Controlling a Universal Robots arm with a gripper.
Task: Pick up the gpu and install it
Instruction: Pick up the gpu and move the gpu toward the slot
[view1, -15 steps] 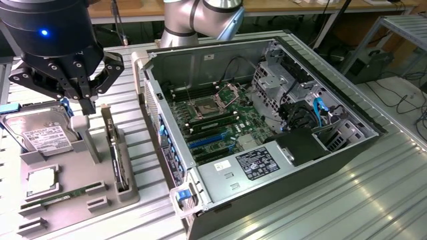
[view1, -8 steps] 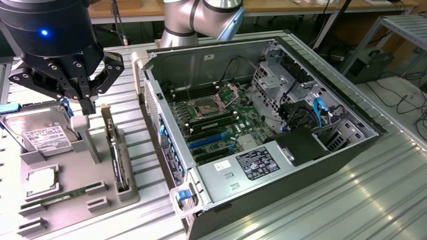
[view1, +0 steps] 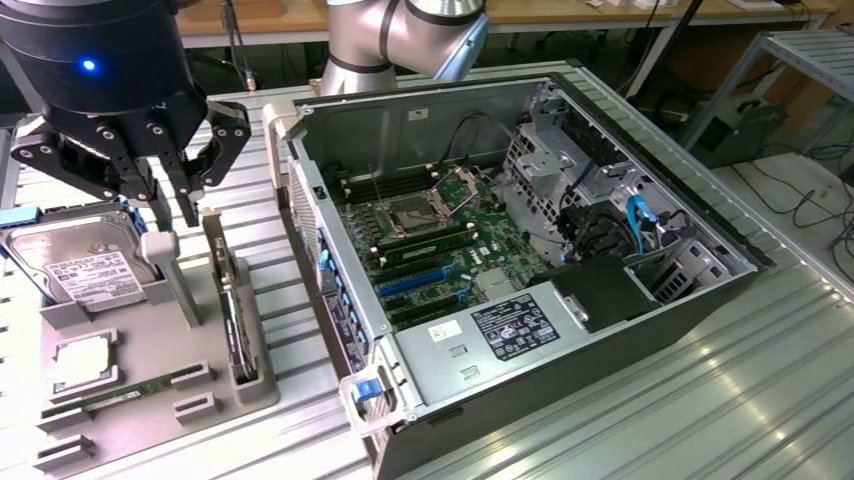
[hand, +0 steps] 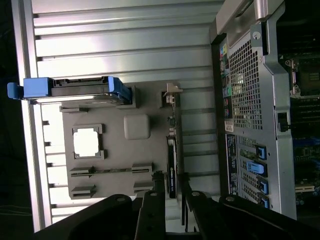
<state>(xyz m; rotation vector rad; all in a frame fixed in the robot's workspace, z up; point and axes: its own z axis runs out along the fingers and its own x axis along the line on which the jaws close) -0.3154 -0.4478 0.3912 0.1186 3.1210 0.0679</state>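
Pincer (view1: 175, 215) first: black, with linked fingers, it hangs on the arm's wrist over a flat grey moulded tray (view1: 134, 425). Its jaws stand a narrow way apart and hold nothing.

From the wrist view the gap between the fingertips lines up with the gpu (hand: 171, 160), a thin flat green circuit card with a black cooler block and a narrow silver metal end bracket. The card stands on its long edge in a slot of the tray, directly beneath the pincer, with one finger over each face. The fingers look to be above the card's top edge rather than down on it, though I cannot tell how close they are.

On one side of the pincer sits a boxy silver hard drive (view1: 87, 268) with a white label in a blue carrier. On the other side, past the card, lies the open grey computer case (view1: 441, 110) with its green mainboard facing up.

I judge the card to be light and stiff, but delicate. It is a board with small soldered parts, and the contact edge is down in the slot. The sound place to hold it looks to be across the two flat faces near the top edge, at the solid cooler block. The smooth bracket would be a poor choice, as it could slip. A thin upright card could tip or bind in its slot if gripped off-centre.
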